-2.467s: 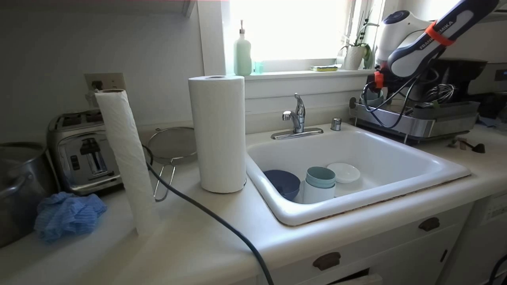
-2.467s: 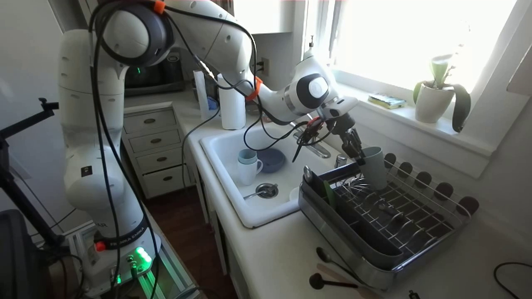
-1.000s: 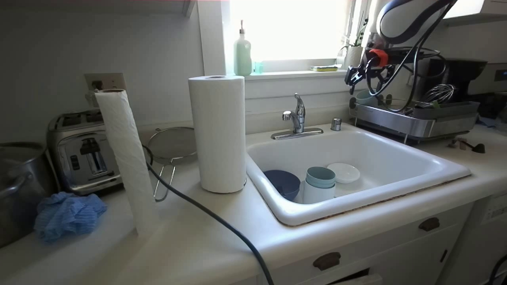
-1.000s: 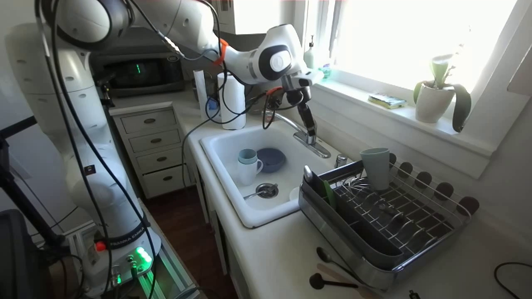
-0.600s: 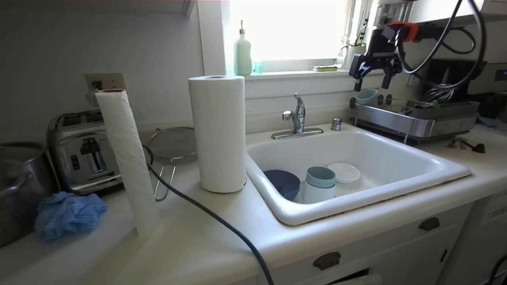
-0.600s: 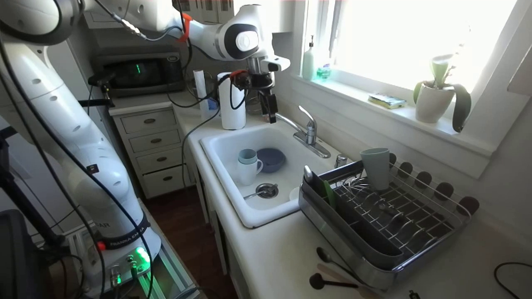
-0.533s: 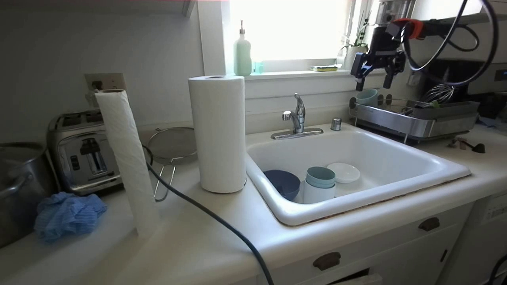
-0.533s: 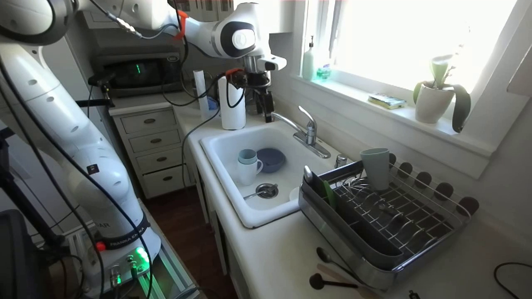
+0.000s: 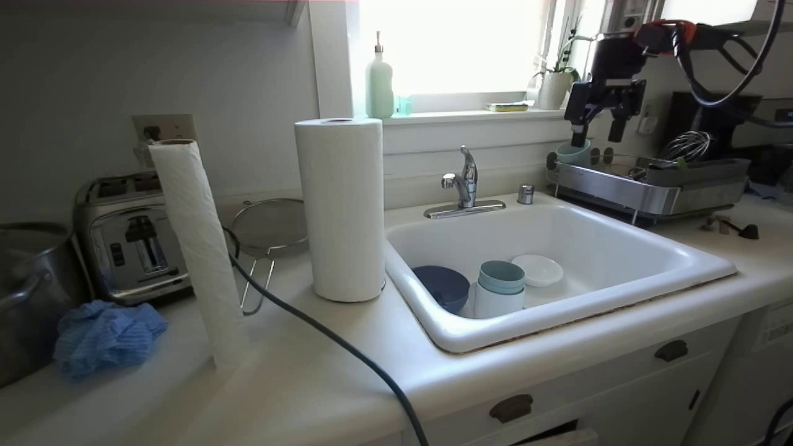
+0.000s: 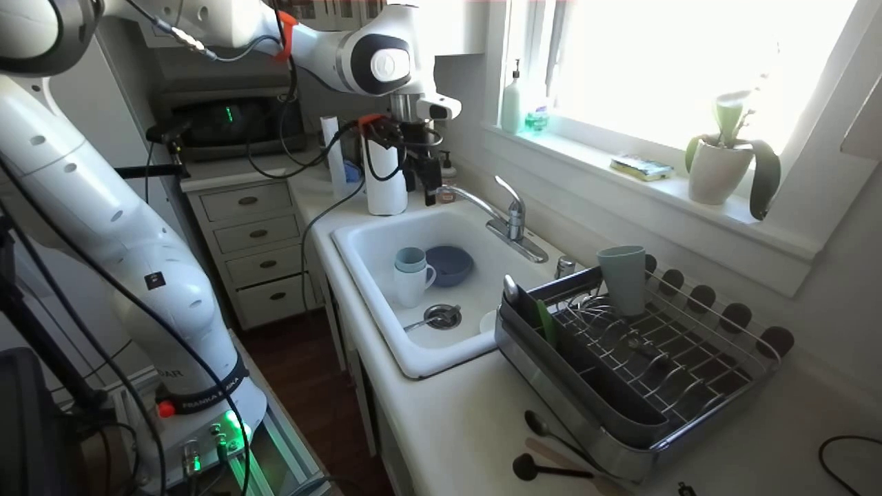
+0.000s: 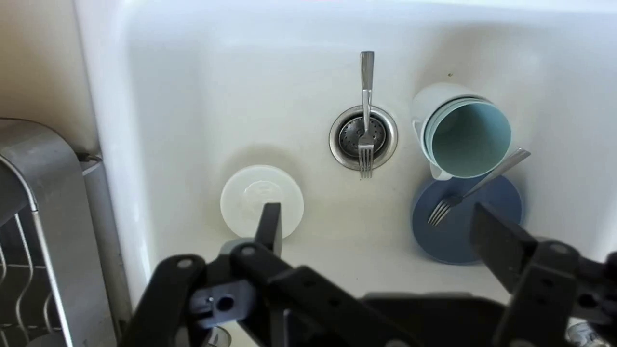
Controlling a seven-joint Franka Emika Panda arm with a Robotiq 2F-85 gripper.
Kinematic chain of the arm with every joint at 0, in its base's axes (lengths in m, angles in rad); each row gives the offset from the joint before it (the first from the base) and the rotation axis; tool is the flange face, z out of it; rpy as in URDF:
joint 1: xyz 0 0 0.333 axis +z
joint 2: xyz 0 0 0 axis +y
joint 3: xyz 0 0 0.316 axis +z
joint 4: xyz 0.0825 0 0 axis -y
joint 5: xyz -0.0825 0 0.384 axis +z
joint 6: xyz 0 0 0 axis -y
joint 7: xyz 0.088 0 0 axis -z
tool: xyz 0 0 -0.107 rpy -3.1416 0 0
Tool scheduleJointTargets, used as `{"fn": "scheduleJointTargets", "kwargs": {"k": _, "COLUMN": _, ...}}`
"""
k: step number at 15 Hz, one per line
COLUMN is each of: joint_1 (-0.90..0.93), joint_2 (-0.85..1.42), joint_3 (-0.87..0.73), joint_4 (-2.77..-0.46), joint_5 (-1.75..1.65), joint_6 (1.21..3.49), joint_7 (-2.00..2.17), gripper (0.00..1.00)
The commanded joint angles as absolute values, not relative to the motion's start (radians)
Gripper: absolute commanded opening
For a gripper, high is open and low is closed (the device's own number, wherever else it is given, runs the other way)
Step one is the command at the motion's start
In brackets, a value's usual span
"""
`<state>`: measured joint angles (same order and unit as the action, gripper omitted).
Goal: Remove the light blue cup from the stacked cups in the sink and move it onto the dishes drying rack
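The light blue cup (image 10: 623, 281) stands leaning on the dishes drying rack (image 10: 561, 403), apart from the gripper; it also shows on the rack in an exterior view as a pale cup (image 9: 573, 153). In the sink (image 9: 471, 238), the stacked cups (image 11: 470, 140), pale blue-green, sit nested in a white mug (image 10: 411, 289). My gripper (image 11: 375, 209) hangs open above the sink, its fingers (image 11: 501, 241) wide apart with nothing between them. In an exterior view the gripper (image 10: 422, 194) is near the faucet's spout, well above the basin.
A chrome faucet (image 10: 513, 224) rises at the sink's back edge. In the basin lie a white dish (image 11: 262, 188), a dark blue bowl (image 11: 462, 241) with a fork in it, and another fork (image 11: 366, 96) across the drain. A paper towel roll (image 9: 341, 210) stands beside the sink.
My gripper, at the rim of the light blue cup on the rack at first, has let go, risen and moved away over the sink, turning to point down. The cup stays on the rack.
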<state>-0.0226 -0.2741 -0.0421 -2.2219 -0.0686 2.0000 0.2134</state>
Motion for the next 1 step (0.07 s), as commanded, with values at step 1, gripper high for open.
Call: {"fn": "scheduleJointTargets", "kwargs": {"k": 1, "joint_1": -0.037, "joint_2": -0.274, "joint_3": -0.029, "joint_4": -2.220, "joint_5": -0.064, "joint_6": 1.998, "joint_7": 0.209, "gripper": 1.00}}
